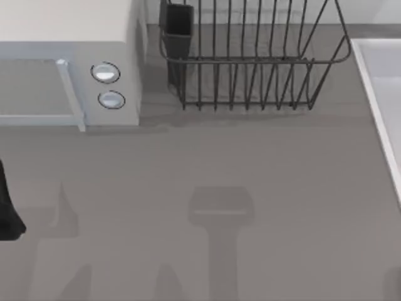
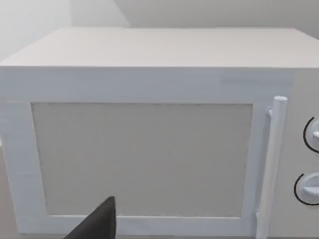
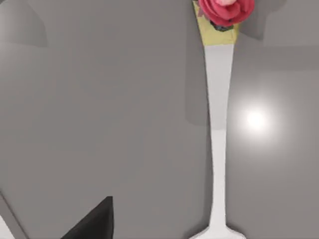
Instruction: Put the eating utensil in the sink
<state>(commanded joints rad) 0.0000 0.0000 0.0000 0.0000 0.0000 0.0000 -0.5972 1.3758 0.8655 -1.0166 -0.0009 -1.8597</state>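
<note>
Nothing done yet: the utensil, a white-handled piece with a red rose end, lies on the table under my right wrist, ungrasped, sink at the table's right empty; either claw's spread I cannot tell.

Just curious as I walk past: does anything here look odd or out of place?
One thing: the eating utensil lies flat on the grey table, not in the sink or the dish rack. Its pale handle ends in a red flower-like knob. The microwave looks shut and tidy.
</note>
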